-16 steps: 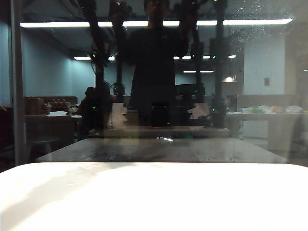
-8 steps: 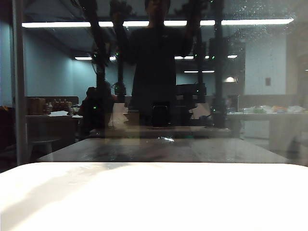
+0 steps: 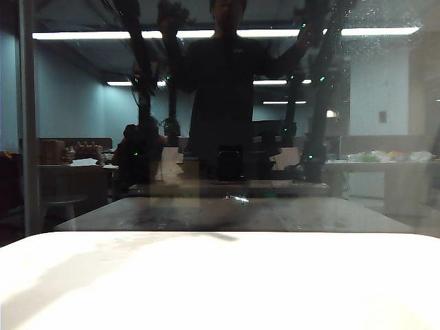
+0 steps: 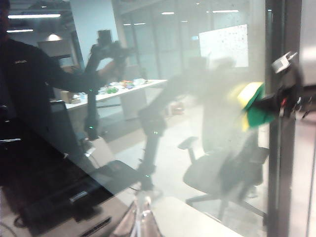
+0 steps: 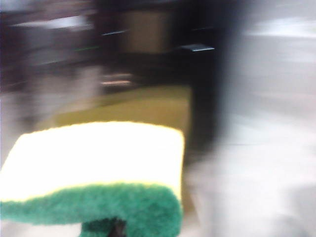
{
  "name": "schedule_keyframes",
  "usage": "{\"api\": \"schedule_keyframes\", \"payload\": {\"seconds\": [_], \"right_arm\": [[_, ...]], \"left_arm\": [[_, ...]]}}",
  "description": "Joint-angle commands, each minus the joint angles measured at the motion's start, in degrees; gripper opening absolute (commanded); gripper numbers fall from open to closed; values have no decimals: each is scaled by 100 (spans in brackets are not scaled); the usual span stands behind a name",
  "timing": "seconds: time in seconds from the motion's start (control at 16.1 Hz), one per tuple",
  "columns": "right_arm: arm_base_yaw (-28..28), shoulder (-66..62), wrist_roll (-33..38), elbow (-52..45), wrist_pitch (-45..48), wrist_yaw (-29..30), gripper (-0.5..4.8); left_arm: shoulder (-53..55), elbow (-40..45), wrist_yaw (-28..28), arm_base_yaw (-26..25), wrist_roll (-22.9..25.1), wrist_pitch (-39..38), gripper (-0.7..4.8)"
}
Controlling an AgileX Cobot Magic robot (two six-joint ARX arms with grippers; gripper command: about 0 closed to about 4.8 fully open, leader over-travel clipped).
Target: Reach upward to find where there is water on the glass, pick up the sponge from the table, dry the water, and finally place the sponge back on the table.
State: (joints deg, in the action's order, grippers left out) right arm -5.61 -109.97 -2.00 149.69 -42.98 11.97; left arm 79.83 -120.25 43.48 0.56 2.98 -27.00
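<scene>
Sponge held up at the wet glass, bench bare white below.

In the exterior view, the grey frame strip stands at nine o'clock of the large dark reflective glass pane (image 3: 82,137); the wide white bench (image 3: 220,282) lies at six o'clock; fine whitish water droplets (image 3: 375,17) speckle the pane toward one o'clock. The left claw is closed, holding nothing. In the left wrist view, the right claw (image 4: 276,101) holds the yellow foam sponge with green scouring layer (image 4: 253,104) at three o'clock, closed on it.
</scene>
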Motion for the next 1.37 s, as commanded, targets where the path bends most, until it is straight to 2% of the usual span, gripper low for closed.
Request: {"api": "schedule_keyframes", "payload": {"seconds": [0.06,0.19,0.44,0.87,1.12,1.18,1.37], "right_arm": [[-551,116,4,-7,203,-295,-6],[-850,223,50,-7,127,-17,-6],[-748,254,50,-7,74,107,-6],[208,275,44,-22,-219,105,-6],[960,11,42,-24,-214,-87,-6],[1290,-203,44,-24,-151,-96,-6],[1725,-494,44,-24,-31,-249,-6]], "left_arm": [[-22,-35,4,4,0,50,-5],[-22,-35,4,4,0,52,-5],[-22,-35,4,4,0,52,-5],[-22,-35,7,4,0,50,-5],[-22,-35,7,4,0,50,-5],[-22,-35,7,4,0,50,-5],[-22,-35,7,4,0,50,-5]]}}
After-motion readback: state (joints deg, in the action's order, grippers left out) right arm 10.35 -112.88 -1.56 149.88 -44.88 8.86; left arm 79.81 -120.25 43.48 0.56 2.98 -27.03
